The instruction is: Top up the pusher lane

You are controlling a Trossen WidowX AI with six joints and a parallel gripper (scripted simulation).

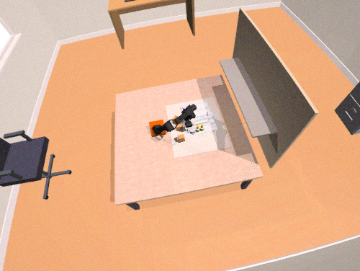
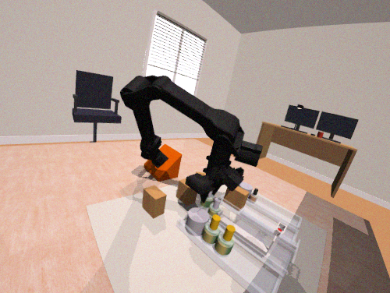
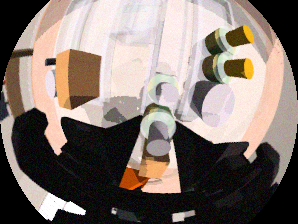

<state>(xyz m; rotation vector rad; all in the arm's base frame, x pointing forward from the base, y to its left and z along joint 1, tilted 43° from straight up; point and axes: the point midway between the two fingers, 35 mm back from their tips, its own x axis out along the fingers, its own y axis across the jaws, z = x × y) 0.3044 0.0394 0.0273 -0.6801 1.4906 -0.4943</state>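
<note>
— At the mouth of the lane [image 1: 204,119] [image 2: 247,238] [image 3: 172,45]?
— Clamped in the gripper [image 1: 189,124] [image 2: 206,198] [image 3: 157,121]: the loose grey-capped jar [image 2: 207,202] [image 3: 158,125], just before its match [image 2: 214,210] [image 3: 167,92].
— Left to do?
— Probably pushing back gently, seating, releasing.

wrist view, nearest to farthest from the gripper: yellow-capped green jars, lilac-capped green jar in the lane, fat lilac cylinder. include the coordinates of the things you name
1. Lilac-capped green jar [image 2: 214,210] [image 3: 163,91], straight ahead
2. Fat lilac cylinder [image 1: 191,131] [image 2: 197,221] [image 3: 215,104], right
3. First yellow-capped jar [image 1: 197,129] [image 2: 211,234] [image 3: 221,68], right
4. Second yellow-capped jar [image 1: 201,128] [image 2: 225,245] [image 3: 218,41], right, beyond it

An office, by the swivel chair [image 1: 27,158] [image 2: 93,93] and the desk [image 1: 151,5] [image 2: 308,136] with two monitors [image 2: 302,117]
</note>
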